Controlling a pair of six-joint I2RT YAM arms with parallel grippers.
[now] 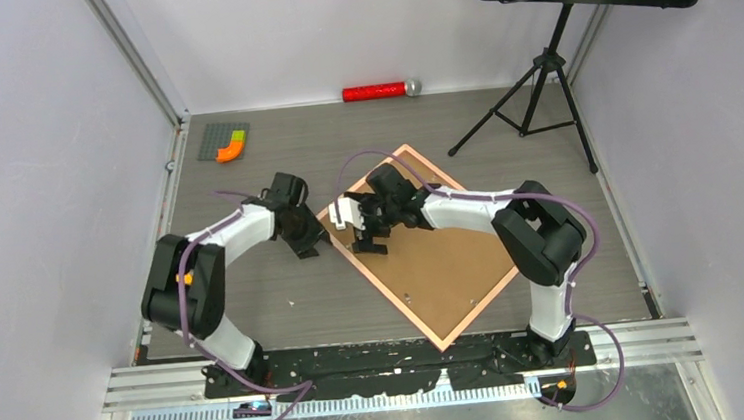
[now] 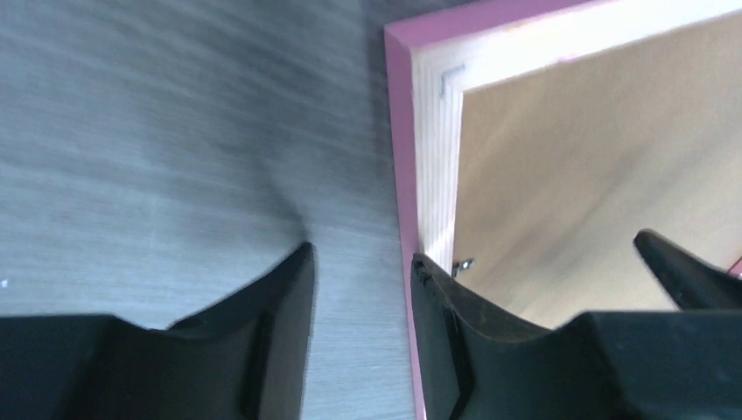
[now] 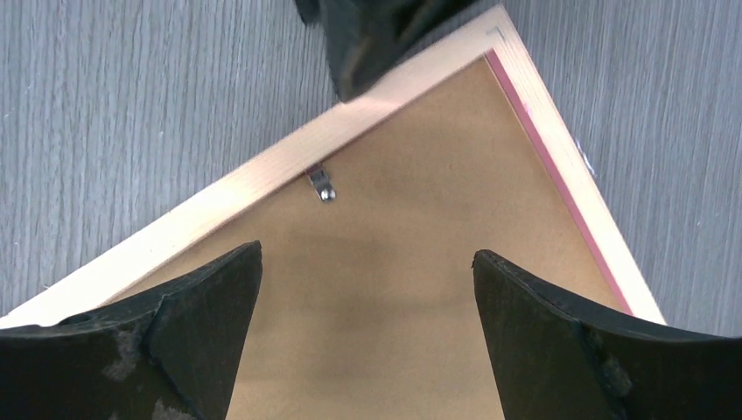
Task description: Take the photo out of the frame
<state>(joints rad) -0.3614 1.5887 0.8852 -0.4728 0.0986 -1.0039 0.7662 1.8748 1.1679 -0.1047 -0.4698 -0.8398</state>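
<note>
The photo cannot be seen in any view. The frame (image 1: 396, 295) lies back-up on the table (image 1: 255, 299), turned like a diamond between the two arms, and a brown backing board (image 1: 443, 265) fills it from rim to rim and covers whatever sits beneath.

In the right wrist view one small metal clip (image 3: 321, 185) reaches from the pale rim onto the board. A similar tab in the left wrist view is too small and smeared to read.

The left claw (image 1: 305, 237) is at the frame's left corner with its fingers apart. One finger is over the bare table and the other is at the pale rim, with the pink outer edge between them. Whether that finger presses on the wood, I cannot tell from this view.

The right claw (image 1: 370, 232) hangs over the board near the same corner, its fingers spread wide and holding nothing. A dark shape cut off at the top of its view is out of focus.

A red tube with a silver end (image 1: 379, 91) lies by the far wall. A grey plate with orange and green bricks (image 1: 223, 141) sits to the far left. A black music stand (image 1: 539, 86) is at the far right, its tray cropped by the top edge.
</note>
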